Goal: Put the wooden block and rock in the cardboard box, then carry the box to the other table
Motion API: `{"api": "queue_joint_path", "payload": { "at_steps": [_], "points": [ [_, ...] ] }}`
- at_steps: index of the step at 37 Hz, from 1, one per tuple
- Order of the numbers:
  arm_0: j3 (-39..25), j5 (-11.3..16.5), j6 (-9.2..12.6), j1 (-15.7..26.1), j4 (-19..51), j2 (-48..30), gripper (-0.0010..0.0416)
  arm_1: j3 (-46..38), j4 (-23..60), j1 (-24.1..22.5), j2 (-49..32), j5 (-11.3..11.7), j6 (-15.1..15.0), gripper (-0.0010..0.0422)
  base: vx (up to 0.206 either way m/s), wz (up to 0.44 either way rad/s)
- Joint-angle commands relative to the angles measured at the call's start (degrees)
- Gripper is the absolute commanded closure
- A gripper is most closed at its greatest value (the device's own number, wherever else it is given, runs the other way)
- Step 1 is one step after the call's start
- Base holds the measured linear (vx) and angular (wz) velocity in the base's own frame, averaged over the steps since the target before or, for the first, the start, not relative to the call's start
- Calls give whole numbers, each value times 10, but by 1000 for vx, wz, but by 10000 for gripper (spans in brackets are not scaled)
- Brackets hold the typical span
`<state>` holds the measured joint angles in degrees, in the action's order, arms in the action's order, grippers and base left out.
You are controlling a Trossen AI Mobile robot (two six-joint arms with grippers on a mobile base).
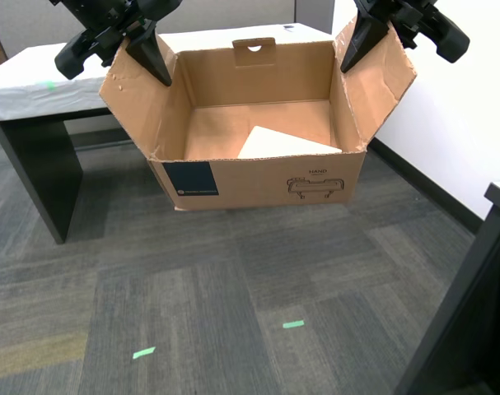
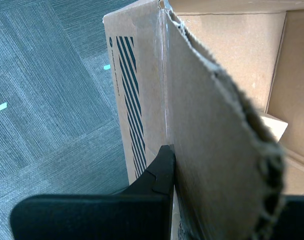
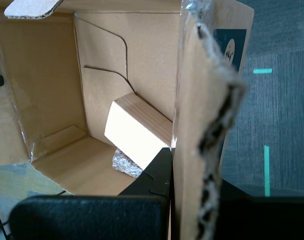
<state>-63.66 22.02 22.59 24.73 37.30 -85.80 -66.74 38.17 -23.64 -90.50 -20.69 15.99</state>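
At the exterior view's left, my second gripper [image 1: 155, 70] [image 2: 174, 160] pinches one side flap of the single cardboard box [image 1: 258, 177]. Only one finger [image 2: 162, 170] shows in its wrist view, as the flap hides the other. The box hangs above grey carpet [image 1: 233, 271] bearing two green tape marks, in front of the other table [image 1: 35, 90], which the frame cuts off. One wooden block [image 1: 287, 144] [image 3: 136, 132] leans inside. One rock [image 3: 125, 163] sits tucked under it, seen only in the first wrist view. At the exterior view's right, my first gripper [image 1: 350, 58] [image 3: 172, 160] clamps the opposite flap.
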Motion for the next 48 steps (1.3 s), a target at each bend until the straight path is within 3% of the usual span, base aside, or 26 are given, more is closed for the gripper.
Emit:
{"api": "queue_joint_path", "payload": {
  "at_steps": [1,12,24,48],
  "points": [
    [-1,8,-7,1,0,0,407,0,3,-1,1,-13,2,413,141,-46],
    [-1,8,-6,1,5,1,406,0,14,-3,1,-13,-9,413,153,-22],
    [-1,8,23,1,0,0,406,0,9,-3,1,-13,-45,413,136,126],
    [-1,8,32,1,-28,0,406,0,5,-3,1,-13,-79,413,99,275]
  ]
}}
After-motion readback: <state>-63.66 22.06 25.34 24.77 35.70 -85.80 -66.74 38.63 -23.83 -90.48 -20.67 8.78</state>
